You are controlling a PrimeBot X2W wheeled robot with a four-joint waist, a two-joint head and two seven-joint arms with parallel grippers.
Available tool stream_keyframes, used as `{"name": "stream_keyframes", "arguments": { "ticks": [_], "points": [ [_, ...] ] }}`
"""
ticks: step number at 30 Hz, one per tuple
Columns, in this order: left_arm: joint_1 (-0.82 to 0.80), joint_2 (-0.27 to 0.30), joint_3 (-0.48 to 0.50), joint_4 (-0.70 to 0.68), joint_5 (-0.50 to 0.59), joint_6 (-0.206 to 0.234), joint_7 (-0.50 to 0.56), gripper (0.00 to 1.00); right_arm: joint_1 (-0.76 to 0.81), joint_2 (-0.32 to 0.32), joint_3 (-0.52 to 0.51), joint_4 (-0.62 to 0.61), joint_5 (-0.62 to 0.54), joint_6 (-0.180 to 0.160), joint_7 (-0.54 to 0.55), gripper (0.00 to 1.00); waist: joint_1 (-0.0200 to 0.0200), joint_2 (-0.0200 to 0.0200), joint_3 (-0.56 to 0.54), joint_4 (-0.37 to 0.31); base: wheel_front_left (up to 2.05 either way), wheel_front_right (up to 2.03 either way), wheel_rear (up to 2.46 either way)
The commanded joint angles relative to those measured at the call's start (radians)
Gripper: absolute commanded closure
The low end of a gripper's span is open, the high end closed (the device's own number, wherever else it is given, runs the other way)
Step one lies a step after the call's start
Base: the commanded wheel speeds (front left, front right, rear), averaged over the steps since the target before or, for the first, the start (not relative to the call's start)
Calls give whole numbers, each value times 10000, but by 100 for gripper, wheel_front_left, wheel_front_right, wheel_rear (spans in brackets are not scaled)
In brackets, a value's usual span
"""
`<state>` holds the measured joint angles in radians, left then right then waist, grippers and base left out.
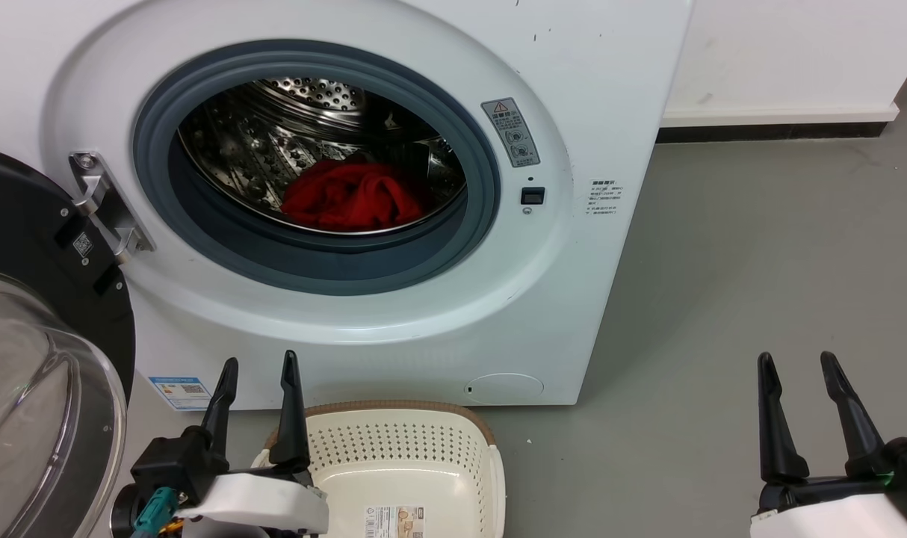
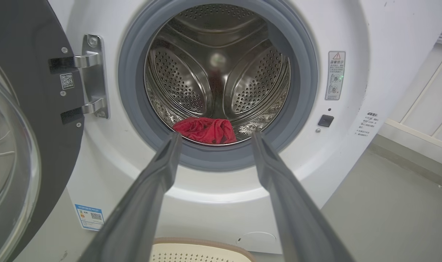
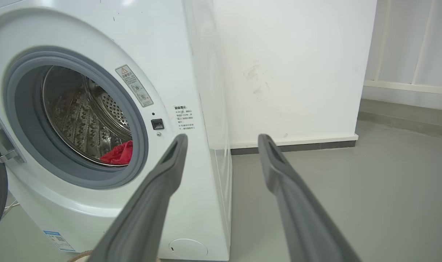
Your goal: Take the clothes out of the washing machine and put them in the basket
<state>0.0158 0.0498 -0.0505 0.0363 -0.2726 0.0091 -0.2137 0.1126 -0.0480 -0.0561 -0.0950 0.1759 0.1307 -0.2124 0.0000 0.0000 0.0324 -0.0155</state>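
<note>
The washing machine [image 1: 438, 329] stands open on the grey floor [image 1: 722, 299], its glass door [image 1: 42, 388] swung to the left and cut off by the frame. Just before it sits the basket [image 1: 394, 441], its near half out of shot. Red clothes [image 1: 349, 198] lie bunched low in the drum [image 1: 274, 142], partly hidden by the rim, any markings indiscernible. The left tool [image 1: 260, 359] and right tool [image 1: 795, 358] hover spread and empty.

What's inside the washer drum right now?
Crumpled red clothes sit on the drum floor near the front lip; the steel walls elsewhere look bare. Anything beneath the heap is covered.
</note>
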Motion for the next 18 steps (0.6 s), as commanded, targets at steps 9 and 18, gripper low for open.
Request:
{"name": "stream_keyframes", "arguments": {
  "ticks": [9, 18],
  "points": [
    [135, 9, -64, -100, 823, 121, -232, 0, 200, -37, -30, -228, -742, 0, -255, 0, 0, 0, 21, -6, 0, 0, 0],
    [234, 8, -151, -94, 1424, 238, -401, 0, 324, -35, -77, -371, -1206, -1, -415, 0, 0, 0, 13, -31, 0, 0, 0]
  ]
}}
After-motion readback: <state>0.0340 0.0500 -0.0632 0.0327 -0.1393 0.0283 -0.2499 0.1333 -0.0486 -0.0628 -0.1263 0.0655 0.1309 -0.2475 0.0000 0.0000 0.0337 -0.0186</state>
